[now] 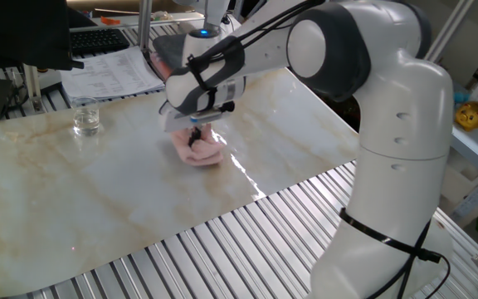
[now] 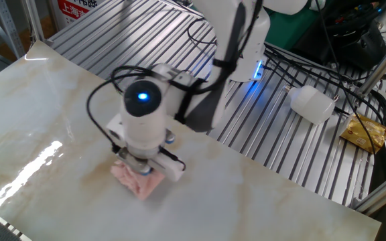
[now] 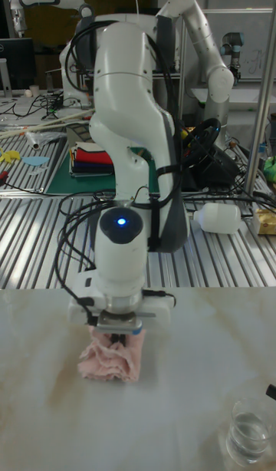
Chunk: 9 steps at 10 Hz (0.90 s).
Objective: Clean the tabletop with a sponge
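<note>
The sponge (image 1: 199,154) (image 2: 138,182) (image 3: 107,361) is a crumpled pale pink pad just over the tabletop (image 1: 98,191) (image 2: 39,107) (image 3: 176,410), a glossy cream marble-look sheet with tan veins. My gripper (image 1: 194,137) (image 2: 143,171) (image 3: 116,338) points straight down, shut on the sponge and holding it just over the sheet. The fingertips are buried in the folds of the pad. The white arm reaches in from the slatted side of the table.
A clear glass (image 1: 86,118) (image 3: 247,433) with water stands on the sheet. Folded grey and teal cloths (image 1: 181,51) and papers (image 1: 106,73) lie beyond the far edge. Ribbed metal slats (image 1: 247,241) (image 2: 146,33) border the sheet. A white bottle (image 2: 311,105) and cables lie on the slats.
</note>
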### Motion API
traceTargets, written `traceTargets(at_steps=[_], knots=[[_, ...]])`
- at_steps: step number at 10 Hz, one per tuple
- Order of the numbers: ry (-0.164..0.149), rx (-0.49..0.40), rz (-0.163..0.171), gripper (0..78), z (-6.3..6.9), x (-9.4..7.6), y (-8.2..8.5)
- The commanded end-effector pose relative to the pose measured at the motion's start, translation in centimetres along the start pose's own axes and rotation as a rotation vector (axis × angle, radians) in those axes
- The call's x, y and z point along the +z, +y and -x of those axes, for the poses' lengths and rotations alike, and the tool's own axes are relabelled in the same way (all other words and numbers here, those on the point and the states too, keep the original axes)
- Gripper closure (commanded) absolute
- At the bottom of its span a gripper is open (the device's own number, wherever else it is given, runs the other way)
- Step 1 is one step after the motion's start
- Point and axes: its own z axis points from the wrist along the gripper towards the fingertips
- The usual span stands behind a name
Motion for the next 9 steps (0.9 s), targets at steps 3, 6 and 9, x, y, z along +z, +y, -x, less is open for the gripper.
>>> traceTargets(at_steps=[3, 6, 9], knots=[[0.027, 0.008, -0.001, 76.4, -4.5, -0.2, -1.6], [0.031, -0.006, -0.021, 76.4, -4.8, 0.7, -3.7], [0.029, -0.024, -0.034, 76.4, -5.1, 1.3, -5.4]])
